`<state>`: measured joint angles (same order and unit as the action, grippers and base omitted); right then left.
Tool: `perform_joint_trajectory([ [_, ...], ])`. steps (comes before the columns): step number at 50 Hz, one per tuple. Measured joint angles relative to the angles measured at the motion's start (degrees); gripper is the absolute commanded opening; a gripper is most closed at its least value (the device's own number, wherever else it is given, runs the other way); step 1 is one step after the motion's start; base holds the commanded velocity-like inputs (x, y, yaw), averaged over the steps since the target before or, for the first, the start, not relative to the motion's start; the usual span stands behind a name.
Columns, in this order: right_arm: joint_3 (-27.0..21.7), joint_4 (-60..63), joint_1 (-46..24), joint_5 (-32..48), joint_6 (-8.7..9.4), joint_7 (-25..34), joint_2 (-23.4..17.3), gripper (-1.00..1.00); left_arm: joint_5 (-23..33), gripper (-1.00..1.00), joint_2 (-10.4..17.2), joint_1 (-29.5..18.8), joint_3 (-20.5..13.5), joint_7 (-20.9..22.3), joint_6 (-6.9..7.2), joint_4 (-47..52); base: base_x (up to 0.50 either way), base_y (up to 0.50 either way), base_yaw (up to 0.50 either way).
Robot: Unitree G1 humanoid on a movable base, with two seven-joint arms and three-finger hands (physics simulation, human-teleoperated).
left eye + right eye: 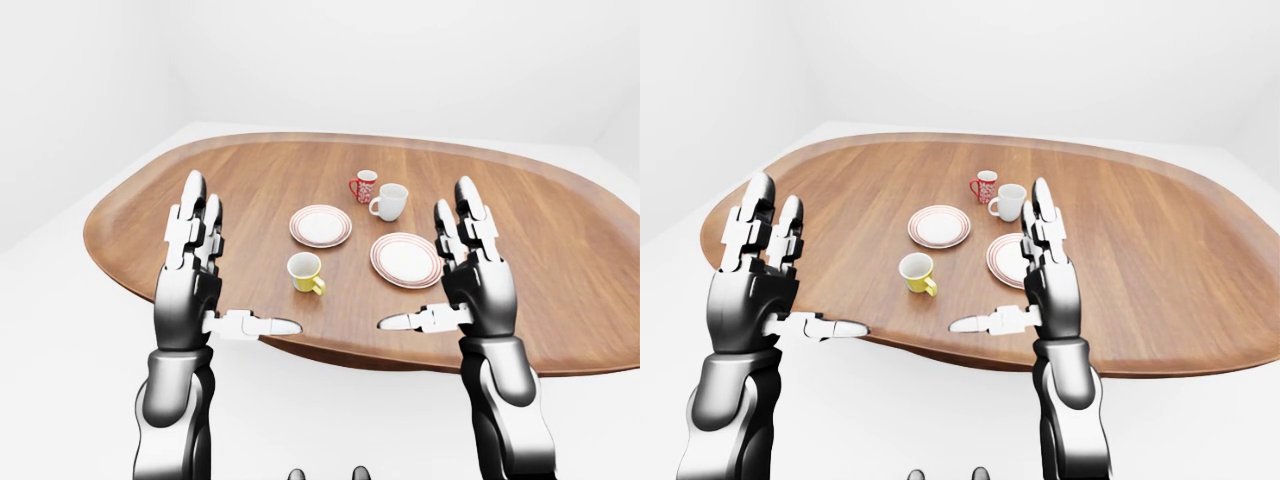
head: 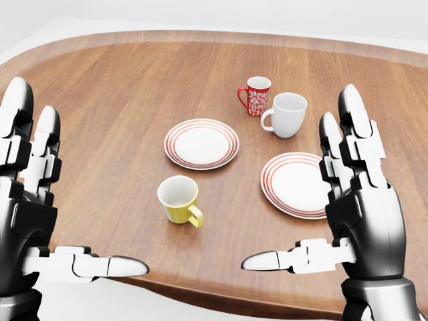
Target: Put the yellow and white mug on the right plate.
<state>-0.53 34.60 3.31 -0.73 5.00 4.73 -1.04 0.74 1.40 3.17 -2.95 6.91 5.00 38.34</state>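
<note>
The yellow and white mug (image 2: 179, 199) stands upright on the wooden table (image 2: 120, 114), handle toward the lower right, between my two hands. The right plate (image 2: 296, 184), white with red rings, lies to its right, partly behind my right hand. My left hand (image 2: 60, 200) is open, fingers up and thumb pointing inward, at the head view's left edge. My right hand (image 2: 321, 194) is open the same way at the right, just beside the right plate. Both hands are empty and apart from the mug.
A second red-ringed plate (image 2: 201, 144) lies above the mug. A red patterned mug (image 2: 256, 95) and a white mug (image 2: 287, 114) stand above the right plate. The table's near edge (image 1: 330, 350) runs under my thumbs.
</note>
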Motion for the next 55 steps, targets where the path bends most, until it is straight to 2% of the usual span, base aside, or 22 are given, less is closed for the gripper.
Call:
perform_joint_trajectory([
  [20, -0.82, 1.57, 0.58, -2.74, 0.0, 1.03, 0.14, 1.0, 0.11, 1.0, -0.04, 0.3, 0.35, 0.03, 0.0, 0.05, 0.47, 0.1, 0.0],
  [45, -0.23, 0.57, 0.14, -0.12, 0.0, 0.53, 0.33, 1.0, 0.16, 1.0, 0.0, 0.25, 0.36, 0.02, 0.0, 0.25, -0.02, 0.11, 0.0],
  [55, -0.75, 1.62, 0.75, -3.05, 0.0, 0.83, 0.42, 1.0, 0.19, 1.0, -0.06, 0.46, 0.49, 0.03, 0.0, 0.29, 0.48, 0.1, 0.0],
])
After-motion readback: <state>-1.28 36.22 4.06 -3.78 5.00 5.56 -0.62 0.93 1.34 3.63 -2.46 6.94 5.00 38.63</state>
